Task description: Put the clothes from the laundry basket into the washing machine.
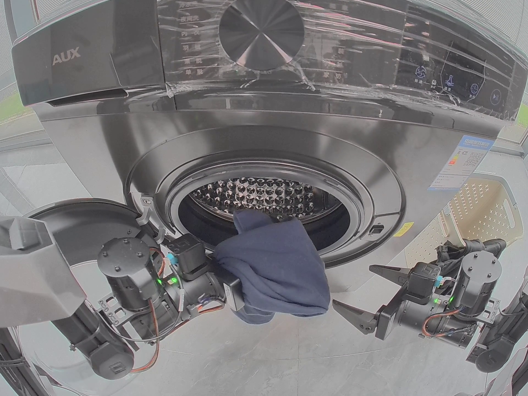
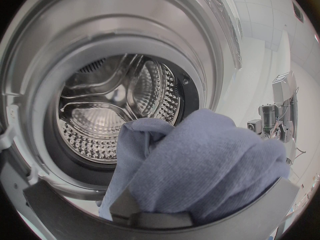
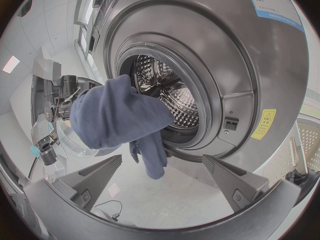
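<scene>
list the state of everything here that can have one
washing machine door: open, swung to the robot's left
drum: no clothes seen inside
navy garment: held at the drum's mouth, top end at the opening, the rest hanging outside
left tool: shut on the navy garment, which drapes over it
right tool: open, empty
laundry basket: upright beside the machine, on the robot's right

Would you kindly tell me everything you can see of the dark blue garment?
The dark blue garment is soft, knit-looking cloth, crumpled in a bunch. The left gripper holds it off the floor before the washing machine; its upper fold is at the mouth of the drum, and a tail hangs below.
</scene>
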Motion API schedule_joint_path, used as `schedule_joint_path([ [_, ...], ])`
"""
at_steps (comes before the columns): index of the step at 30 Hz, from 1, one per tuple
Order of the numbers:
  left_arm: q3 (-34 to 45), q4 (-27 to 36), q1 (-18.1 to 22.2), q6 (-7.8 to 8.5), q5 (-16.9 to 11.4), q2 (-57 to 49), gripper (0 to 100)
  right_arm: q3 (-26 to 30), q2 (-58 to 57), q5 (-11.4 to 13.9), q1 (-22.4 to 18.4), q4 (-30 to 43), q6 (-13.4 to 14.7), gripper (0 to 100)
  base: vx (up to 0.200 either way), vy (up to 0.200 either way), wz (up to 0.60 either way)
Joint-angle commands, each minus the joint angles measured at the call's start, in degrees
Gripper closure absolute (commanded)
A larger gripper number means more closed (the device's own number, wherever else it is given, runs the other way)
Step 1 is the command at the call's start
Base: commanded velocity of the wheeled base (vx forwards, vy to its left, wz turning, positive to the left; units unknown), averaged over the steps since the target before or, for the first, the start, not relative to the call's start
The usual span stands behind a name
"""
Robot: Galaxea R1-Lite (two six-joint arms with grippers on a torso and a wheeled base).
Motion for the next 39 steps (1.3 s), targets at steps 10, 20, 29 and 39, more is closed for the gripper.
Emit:
schedule_joint_path([
  [10,-24.42,0.3,2.24,-4.99,0.1,17.42,100,0.05,0.36,0.04,1.1,0.07,0.13,0,0.0,0.0,0.0],
  [20,-38.05,5.4,3.56,-5.25,3.61,25.15,100,0.14,0.71,0.04,2.06,0.07,0.3,0,0.0,0.0,0.0],
  [29,-57.65,21.13,5.75,-5.34,7.13,28.23,100,0.05,0.8,0.04,2.06,0.07,0.3,0,0.0,0.0,0.0],
  [39,-83.13,31.06,8.57,-5.87,14.86,39.13,100,0.14,1.68,0.04,1.89,-0.01,0.65,0,0.0,0.0,0.0],
])
